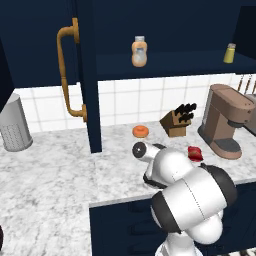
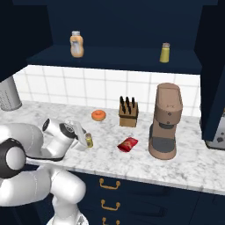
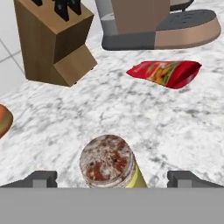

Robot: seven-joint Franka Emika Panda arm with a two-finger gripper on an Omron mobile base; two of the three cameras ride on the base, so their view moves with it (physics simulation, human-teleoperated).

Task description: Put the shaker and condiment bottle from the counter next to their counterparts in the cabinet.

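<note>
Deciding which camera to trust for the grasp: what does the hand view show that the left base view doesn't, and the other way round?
Hand view: the shaker between the open gripper fingertips. Left base view: the cabinet shelf with an orange bottle and a second shaker, the door handle, a grey canister. Both: red packet, knife block, coffee machine, counter.

No readable text anywhere. The flat bright red packet on the white-grey marbled stone counter (image 3: 109, 118) carries a yellow-green printed graphic, but no letters, brand or numbers can be made out on it.
</note>
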